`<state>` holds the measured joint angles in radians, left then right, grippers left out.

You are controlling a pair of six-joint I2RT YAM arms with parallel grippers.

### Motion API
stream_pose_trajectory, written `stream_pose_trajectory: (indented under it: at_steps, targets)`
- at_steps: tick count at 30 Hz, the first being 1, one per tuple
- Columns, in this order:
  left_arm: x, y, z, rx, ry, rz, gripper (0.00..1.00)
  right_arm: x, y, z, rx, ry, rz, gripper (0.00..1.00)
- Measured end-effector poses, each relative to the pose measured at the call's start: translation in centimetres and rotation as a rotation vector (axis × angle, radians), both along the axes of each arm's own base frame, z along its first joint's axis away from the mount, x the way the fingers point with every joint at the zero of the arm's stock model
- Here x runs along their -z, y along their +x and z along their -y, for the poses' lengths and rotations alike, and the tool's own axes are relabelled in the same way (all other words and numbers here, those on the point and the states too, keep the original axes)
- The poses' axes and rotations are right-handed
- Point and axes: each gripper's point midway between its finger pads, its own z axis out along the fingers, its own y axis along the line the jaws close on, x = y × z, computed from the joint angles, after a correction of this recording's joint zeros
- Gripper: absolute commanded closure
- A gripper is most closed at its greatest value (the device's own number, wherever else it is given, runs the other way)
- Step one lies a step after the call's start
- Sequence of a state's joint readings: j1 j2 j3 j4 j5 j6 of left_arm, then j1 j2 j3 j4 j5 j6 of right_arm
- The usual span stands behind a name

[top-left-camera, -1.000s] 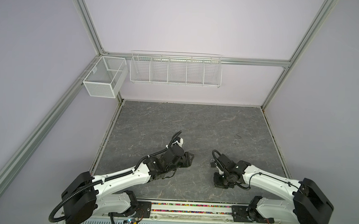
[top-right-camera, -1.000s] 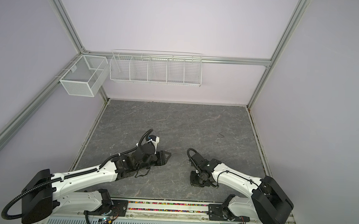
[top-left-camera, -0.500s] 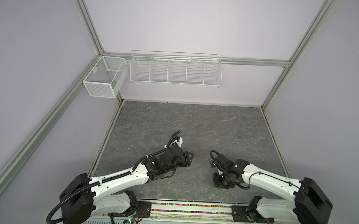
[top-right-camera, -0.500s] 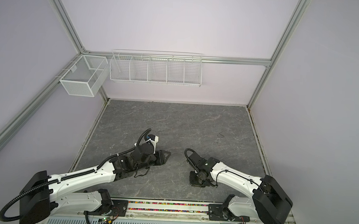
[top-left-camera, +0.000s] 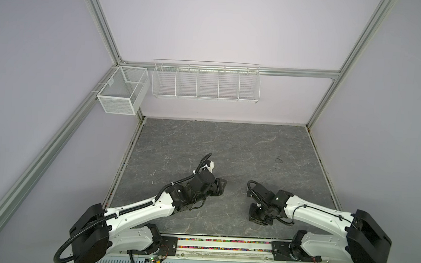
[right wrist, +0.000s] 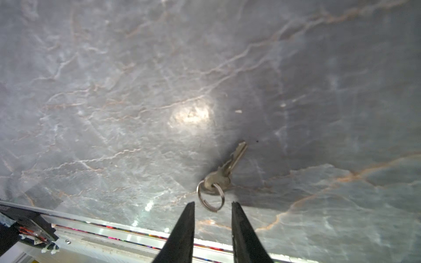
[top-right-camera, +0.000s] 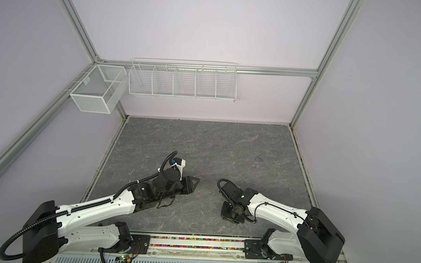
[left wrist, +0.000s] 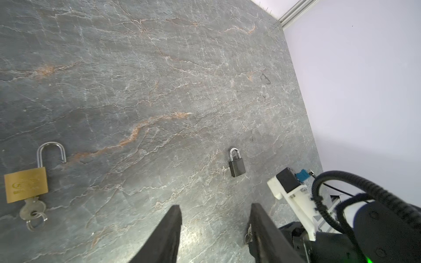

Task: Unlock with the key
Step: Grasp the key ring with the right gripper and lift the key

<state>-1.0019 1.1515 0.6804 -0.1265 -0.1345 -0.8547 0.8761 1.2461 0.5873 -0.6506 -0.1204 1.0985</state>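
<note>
Only the wrist views show the small things. The left wrist sees a brass padlock [left wrist: 26,184], shackle open, another key [left wrist: 32,210] in its base, and a black padlock [left wrist: 237,164] well apart. The left pincer [left wrist: 215,208] is spread on nothing. The right wrist sees the key [right wrist: 225,170] flat on the table [right wrist: 114,91], its ring at the right pincer [right wrist: 213,203], spread and pinching nothing. In both top views the arms sit at 7 and 5 o'clock, and the table is open toward 12. A wire rack [top-left-camera: 206,83] and mesh basket [top-left-camera: 121,91] hang above.

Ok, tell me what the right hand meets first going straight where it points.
Probably the key, ring end first, lying on the table just ahead of the right hand; height is unclear.
</note>
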Motion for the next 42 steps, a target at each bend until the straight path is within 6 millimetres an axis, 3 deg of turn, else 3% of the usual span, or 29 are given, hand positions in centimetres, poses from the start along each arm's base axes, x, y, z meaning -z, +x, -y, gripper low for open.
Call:
stream_pose_trajectory:
  at_steps: [9,35,42]
  targets:
    - [-1.0,0.0,-0.3,0.004,-0.010,0.030,0.50,0.3,0.0,-0.1,0.075,0.006,-0.013,0.74]
    - [-0.9,-0.3,-1.5,-0.013,0.006,0.048,0.50,0.0,2.1,-0.4,0.067,-0.052,0.054,0.93]
    - [-1.0,-0.2,-1.6,-0.015,0.006,0.050,0.49,-0.2,2.2,0.0,0.038,-0.078,0.061,0.91]
